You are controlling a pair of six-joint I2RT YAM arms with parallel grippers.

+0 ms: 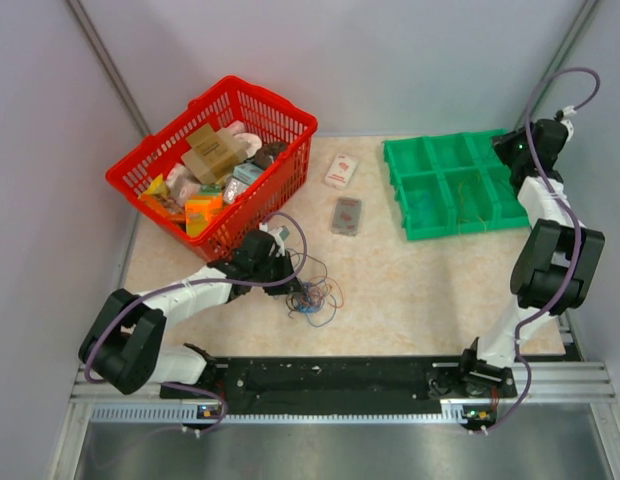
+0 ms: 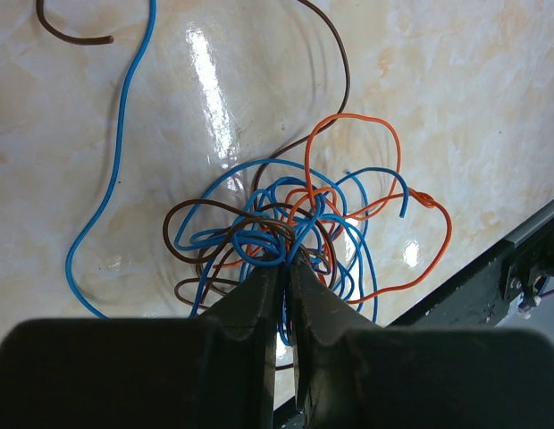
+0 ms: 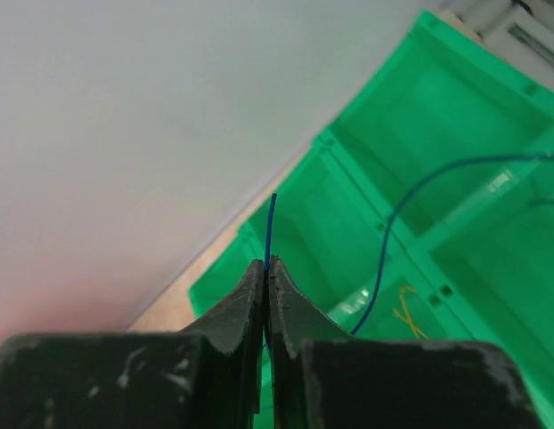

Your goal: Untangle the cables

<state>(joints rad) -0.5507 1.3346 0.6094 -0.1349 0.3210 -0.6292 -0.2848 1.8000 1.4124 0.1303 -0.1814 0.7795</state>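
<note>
A red plastic mesh basket point(image 1: 265, 190) filled with packaged goods sits at the table's far-left corner. Just in front of it, towards the near edge, the left gripper point(image 2: 286, 261) is down on the tangle of thin blue, brown and orange cables point(image 2: 295, 223). Its jaws are nearly together, and a blue strand appears to be pinched between the tips. The knot lies right at those tips and spreads away from them to the right in the overhead view, with no clear long axis. One long blue strand trails off on its own. At the far-right corner stands the green plastic compartment tray point(image 1: 442, 171). The right gripper point(image 3: 266, 264) hangs over it with its jaws pressed together on a single thin blue cable point(image 3: 271, 219), whose short end pokes out in line with the fingers. Whether the blue loop lying in the tray is the same cable cannot be told. The left arm is by far the nearer to the knot. The next pull should probably draw a strand away from the heap towards the right.
</note>
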